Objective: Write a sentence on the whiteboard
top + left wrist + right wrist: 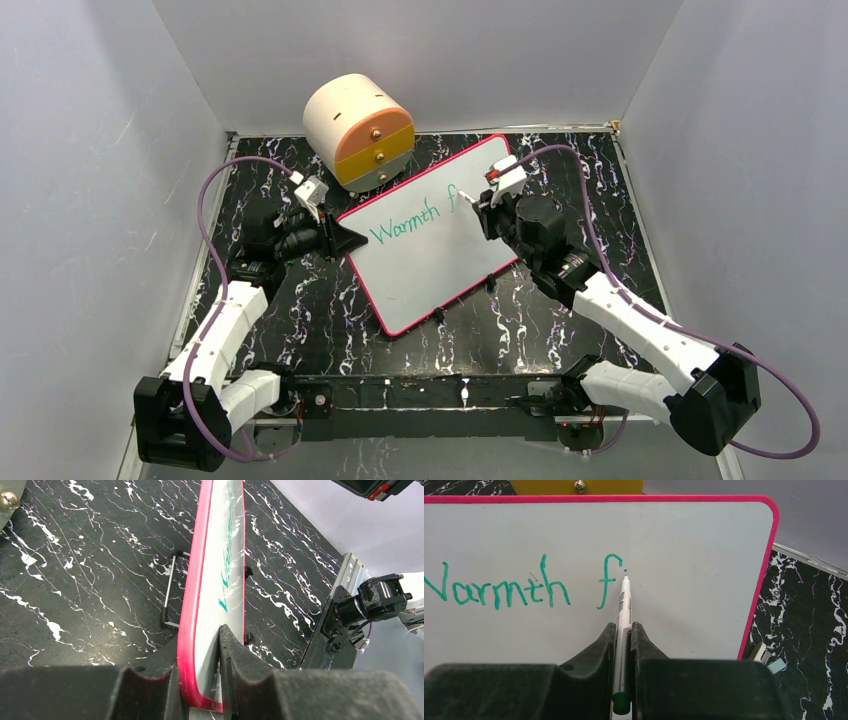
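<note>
The whiteboard [430, 262], white with a red-pink rim, lies tilted on the black marbled table. The sentence [405, 225] reads "Warmth f" in green. My left gripper [345, 240] is shut on the board's left corner; in the left wrist view its jaws clamp the rim of the whiteboard [192, 630] edge-on. My right gripper [480, 213] is shut on a white marker [624, 610] with a green end. The marker's tip rests on the whiteboard [684, 555] just right of the sentence's [524, 587] last letter "f", below a small green dot.
A cream and orange round drawer unit [360, 130] stands behind the board's upper left edge. Small black clips [438, 316] stick out along the board's near edge. A thin metal bar [170, 592] behind the board is part of its stand. White walls enclose the table.
</note>
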Controlling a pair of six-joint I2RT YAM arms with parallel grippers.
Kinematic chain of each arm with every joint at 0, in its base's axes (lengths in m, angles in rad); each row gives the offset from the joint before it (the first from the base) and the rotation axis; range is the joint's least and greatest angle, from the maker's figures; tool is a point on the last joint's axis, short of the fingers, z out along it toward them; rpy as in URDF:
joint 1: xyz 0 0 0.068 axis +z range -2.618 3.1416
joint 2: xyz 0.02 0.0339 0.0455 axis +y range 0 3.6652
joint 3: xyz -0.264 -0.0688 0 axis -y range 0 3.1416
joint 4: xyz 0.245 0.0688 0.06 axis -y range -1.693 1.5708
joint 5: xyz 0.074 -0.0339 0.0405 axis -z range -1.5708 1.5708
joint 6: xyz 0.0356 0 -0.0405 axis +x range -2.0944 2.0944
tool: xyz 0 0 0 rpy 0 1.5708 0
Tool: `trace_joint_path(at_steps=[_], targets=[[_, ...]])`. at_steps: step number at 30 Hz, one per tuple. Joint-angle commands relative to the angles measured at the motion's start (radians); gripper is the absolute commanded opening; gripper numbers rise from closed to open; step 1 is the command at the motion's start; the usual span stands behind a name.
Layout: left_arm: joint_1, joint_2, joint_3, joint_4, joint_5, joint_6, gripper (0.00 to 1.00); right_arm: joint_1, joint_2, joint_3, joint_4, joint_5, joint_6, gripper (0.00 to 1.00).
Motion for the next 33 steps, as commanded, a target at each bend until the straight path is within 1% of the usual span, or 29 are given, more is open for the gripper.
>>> trace_joint_path(at_steps=[1,23,33], targets=[[-0.027,0.045,-0.053,-0.170,-0.130,0.191,0.00,-0.001,0.003,-0.007,0.062,-0.001,0.009,0.00],[-0.027,0.045,-0.054,-0.170,-0.124,0.192,0.00,-0.001,0.023,-0.007,0.107,-0.004,0.007,0.00],[-0.027,0.044,-0.053,-0.170,-0.126,0.192,0.00,-0.001,0.022,0.005,0.039,0.001,0.009,0.00]])
